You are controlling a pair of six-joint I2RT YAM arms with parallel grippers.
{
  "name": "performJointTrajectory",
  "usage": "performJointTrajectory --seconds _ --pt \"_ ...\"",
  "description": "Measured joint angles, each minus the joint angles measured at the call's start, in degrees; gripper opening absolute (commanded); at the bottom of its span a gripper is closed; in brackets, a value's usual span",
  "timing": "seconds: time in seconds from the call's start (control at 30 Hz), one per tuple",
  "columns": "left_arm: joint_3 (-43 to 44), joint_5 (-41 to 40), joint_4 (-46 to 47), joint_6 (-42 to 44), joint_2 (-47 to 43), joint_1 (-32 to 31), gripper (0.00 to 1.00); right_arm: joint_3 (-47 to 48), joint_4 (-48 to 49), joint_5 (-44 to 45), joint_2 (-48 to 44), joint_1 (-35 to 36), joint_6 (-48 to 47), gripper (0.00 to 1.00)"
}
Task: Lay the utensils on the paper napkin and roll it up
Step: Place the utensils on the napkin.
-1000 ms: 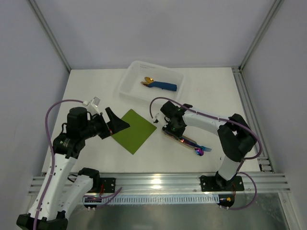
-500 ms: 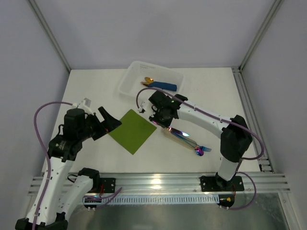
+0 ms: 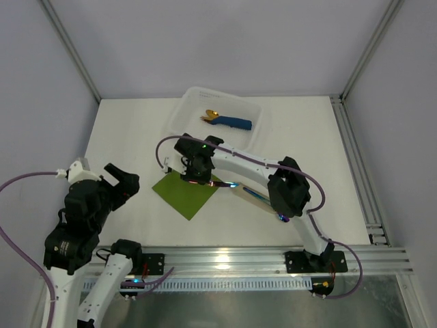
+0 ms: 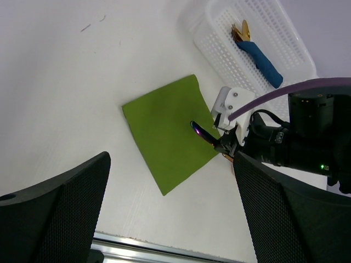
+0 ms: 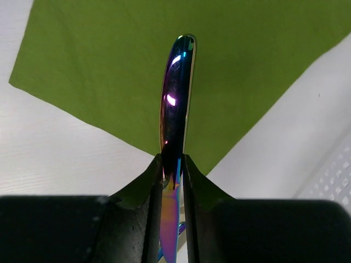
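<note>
On the white table [image 3: 307, 137] the olive-green paper napkin [image 3: 186, 193] lies flat. The left gripper [image 3: 121, 178] hangs spread wide to its left. The right gripper [image 5: 173, 164] pinches one iridescent utensil [image 5: 176, 98], its tip over the napkin.

Olive-green paper napkin [image 3: 183, 196] lies flat, unrolled. One iridescent utensil [image 5: 175, 93] pinched edge-up over it; other utensils [image 3: 254, 195] lie on the table, right of the napkin.

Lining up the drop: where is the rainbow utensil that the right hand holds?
Pinched in the right hand, the rainbow utensil pokes out over the green napkin, mid-table in the top view, on the near side of the white basket.
</note>
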Motion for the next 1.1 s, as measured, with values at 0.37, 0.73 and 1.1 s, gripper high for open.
performJointTrajectory --seconds 0.37,0.73,1.1 --pt "-1.66 -0.35 -0.52 -0.15 -0.13 0.0 0.93 7.39 -2.43 -1.27 3.78 3.52 -6.27 0.04" --pt "-1.66 -0.35 -0.52 -0.02 -0.13 0.0 0.93 9.27 -3.37 -2.38 9.51 3.63 -9.07 0.04" --pt "-1.66 -0.35 -0.5 0.11 -0.11 0.0 0.93 13.75 -3.87 -2.75 12.76 3.65 -10.91 0.04"
